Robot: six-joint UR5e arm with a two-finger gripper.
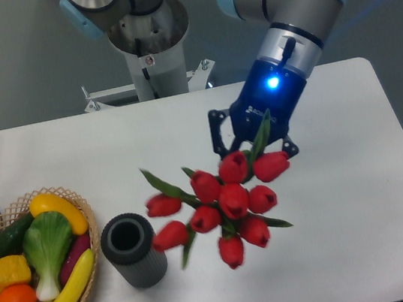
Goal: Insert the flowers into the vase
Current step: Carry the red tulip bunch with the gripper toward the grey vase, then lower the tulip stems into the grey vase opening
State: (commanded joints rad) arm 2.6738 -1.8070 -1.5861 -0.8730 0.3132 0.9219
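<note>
Camera view shows my pincer (254,137) gripping the bunch of red tulips with green stems (221,203), blooms leading toward the ribbed dark grey cylinder vase (133,250) lower left.

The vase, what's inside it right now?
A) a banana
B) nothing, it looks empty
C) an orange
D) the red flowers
B. The vase shows only a dark open mouth, while the flowers hang to its right, held up by the gripper, and the fruit sits in the basket.
</note>
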